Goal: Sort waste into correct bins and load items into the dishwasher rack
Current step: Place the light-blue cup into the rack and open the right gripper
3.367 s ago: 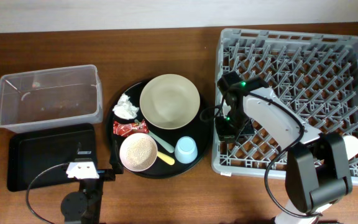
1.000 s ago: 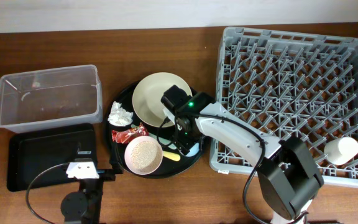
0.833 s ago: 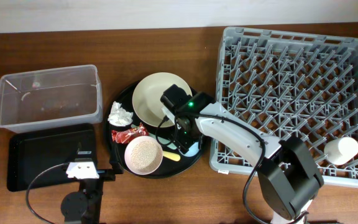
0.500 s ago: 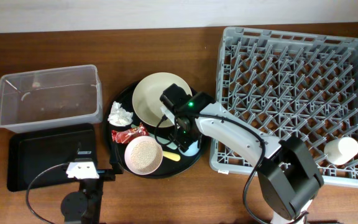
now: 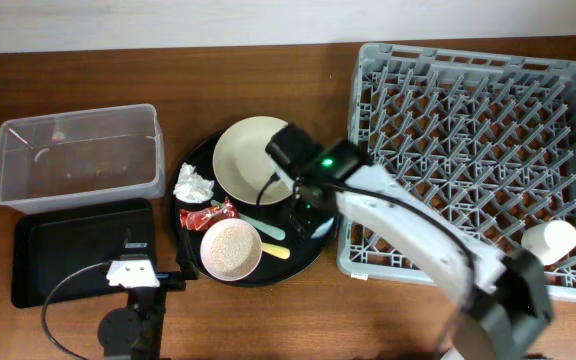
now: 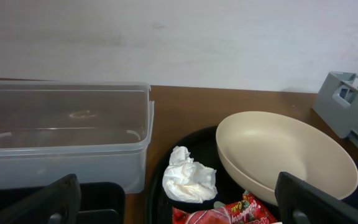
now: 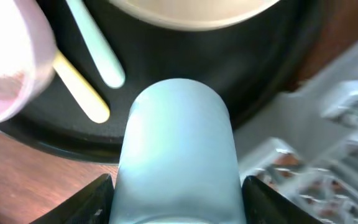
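We have the blue cup [image 7: 176,137] between the right jaws. One finger [image 7: 98,199] stands against each side of it, so we judge the jaws clamped on the cup, though this view is a little blurred. The cup is over the right part of the round tray [image 5: 298,272], near the rack [image 5: 568,90]; we cannot tell if it has left the tray. The left jaws are wide apart and empty, well above the table near the tissue [image 6: 190,183].

To do this step well, we would first raise the cup straight up. The mint spoon [image 7: 95,46] and yellow spoon [image 7: 79,87] lie just beside it, and a sideways pull could drag them. The cup's wall looks smooth, so it may slip; we would keep the wrist level and move slowly. Only when the cup is above the rack's wall should we carry it across — then lower it between the pegs, well apart from the white cup [image 5: 550,240].
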